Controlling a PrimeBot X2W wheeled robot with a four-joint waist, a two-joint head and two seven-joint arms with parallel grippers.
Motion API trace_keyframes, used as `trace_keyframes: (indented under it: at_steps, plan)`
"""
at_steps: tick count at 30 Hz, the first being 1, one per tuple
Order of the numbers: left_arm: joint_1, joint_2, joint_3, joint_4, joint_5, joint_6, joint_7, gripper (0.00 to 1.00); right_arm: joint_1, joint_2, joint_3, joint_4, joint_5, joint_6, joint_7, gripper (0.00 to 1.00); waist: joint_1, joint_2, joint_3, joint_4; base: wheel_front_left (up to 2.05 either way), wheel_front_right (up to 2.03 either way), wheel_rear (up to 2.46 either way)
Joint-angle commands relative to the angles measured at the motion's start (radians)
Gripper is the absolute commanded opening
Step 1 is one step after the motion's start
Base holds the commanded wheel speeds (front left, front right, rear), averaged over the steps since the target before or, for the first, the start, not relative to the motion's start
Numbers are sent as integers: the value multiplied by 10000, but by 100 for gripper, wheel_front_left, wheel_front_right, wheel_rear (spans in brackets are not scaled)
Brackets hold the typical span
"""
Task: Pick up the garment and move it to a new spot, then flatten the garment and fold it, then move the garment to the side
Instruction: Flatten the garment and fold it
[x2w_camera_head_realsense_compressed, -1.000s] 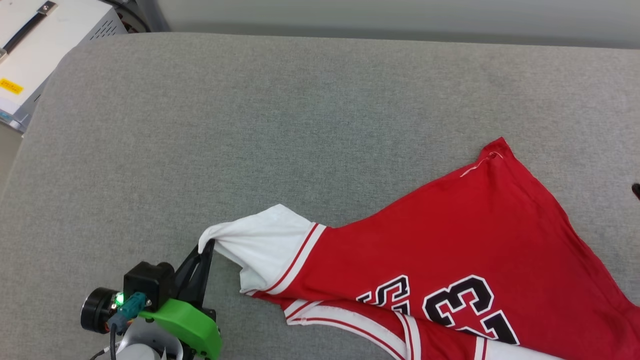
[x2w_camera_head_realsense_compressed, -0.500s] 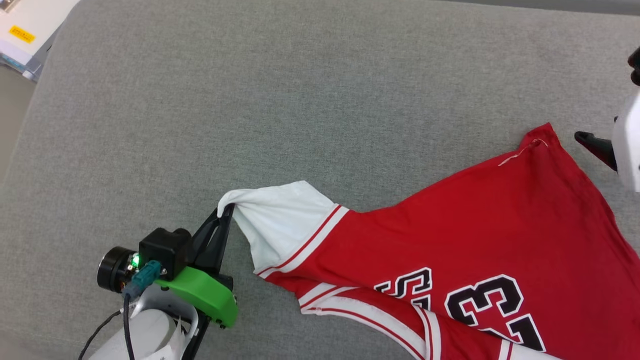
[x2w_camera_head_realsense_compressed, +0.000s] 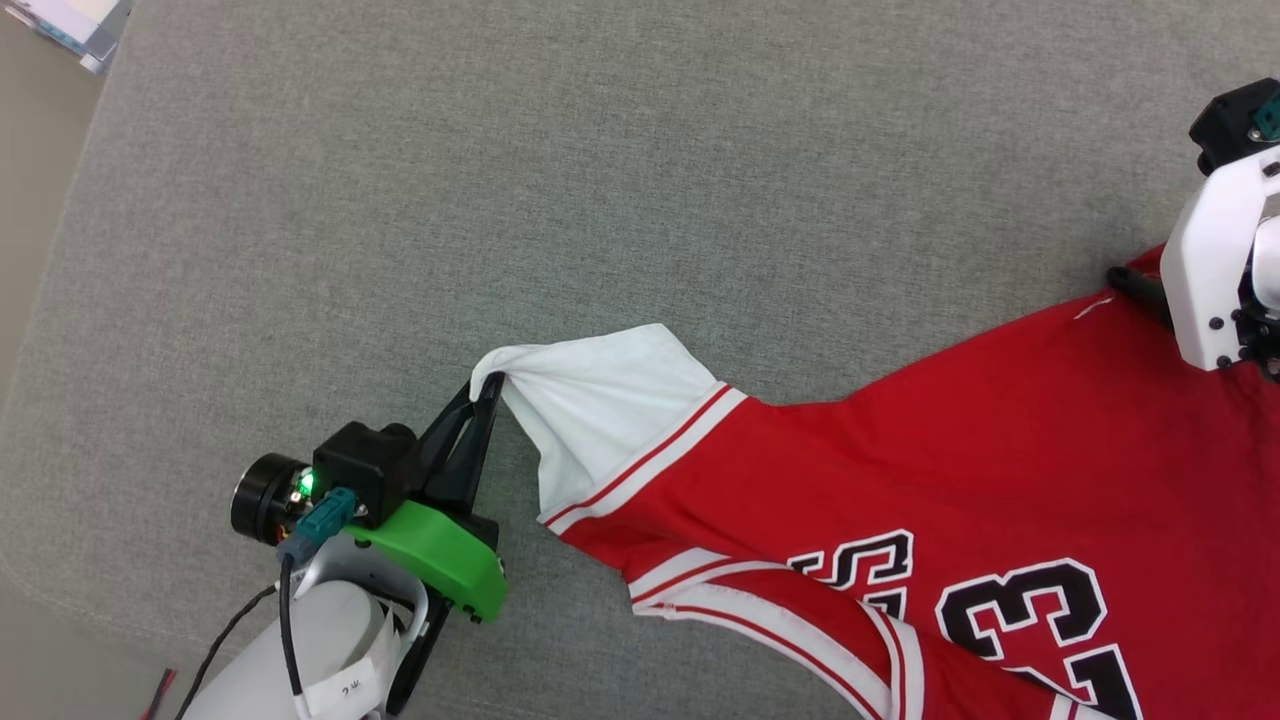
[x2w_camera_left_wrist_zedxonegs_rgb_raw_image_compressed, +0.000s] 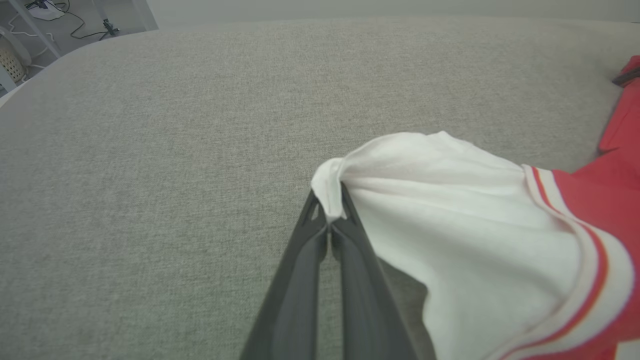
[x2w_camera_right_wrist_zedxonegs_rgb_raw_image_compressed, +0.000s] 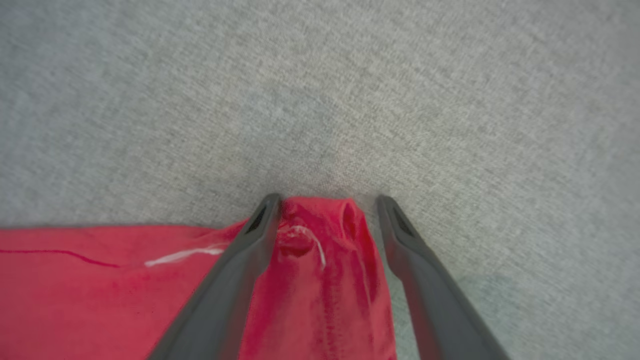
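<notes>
Left gripper (x2w_camera_left_wrist_zedxonegs_rgb_raw_image_compressed: 330, 216): fingers pressed together, pinching the tip of white sleeve (x2w_camera_left_wrist_zedxonegs_rgb_raw_image_compressed: 450, 215). Right gripper (x2w_camera_right_wrist_zedxonegs_rgb_raw_image_compressed: 327, 207): fingers spread, straddling red corner (x2w_camera_right_wrist_zedxonegs_rgb_raw_image_compressed: 312, 240). Garment (x2w_camera_head_realsense_compressed: 950, 450): red T-shirt, lying on grey fabric surface (x2w_camera_head_realsense_compressed: 500, 200)

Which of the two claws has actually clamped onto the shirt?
The left gripper: it is pinched shut on the white sleeve tip of the shirt. The right gripper is open, straddling the red corner.
</notes>
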Motion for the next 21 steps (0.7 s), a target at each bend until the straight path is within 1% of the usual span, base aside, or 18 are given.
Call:
trace_keyframes:
  at_steps: [1, 3, 4, 9, 14, 21]
  plan:
    - [-235, -103, 45, 98, 83, -83, -78, 0, 510, 204, 580, 471, 282, 6, 15, 100, 1, 57, 72, 95, 0, 0, 0]
    - [-257, -174, 67, 204, 106, -130, -87, 0, 504, 113, 825, 560, 497, 6, -254, 4, 1, 57, 20, 65, 0, 0, 0]
    - [-258, -195, 72, 249, 118, -156, -90, 0, 461, 77, 873, 590, 602, 6, -409, 0, 1, 57, -19, 46, 0, 0, 0]
    - [-218, -240, 114, 478, 201, -266, -100, 0, 41, -248, 1048, 531, 801, 6, -1690, 0, 1, 57, -492, -95, 0, 0, 0]
    - [-268, -212, 249, 503, 271, -302, -105, 0, 99, -636, 969, -70, 1108, 6, -3219, 0, 1, 57, -1217, -232, 0, 0, 0]
    - [-784, 118, 557, 189, 381, -292, -59, 0, 405, -1150, 517, -957, 1308, 6, -4558, 0, 1, 57, -2039, -600, 0, 0, 0]
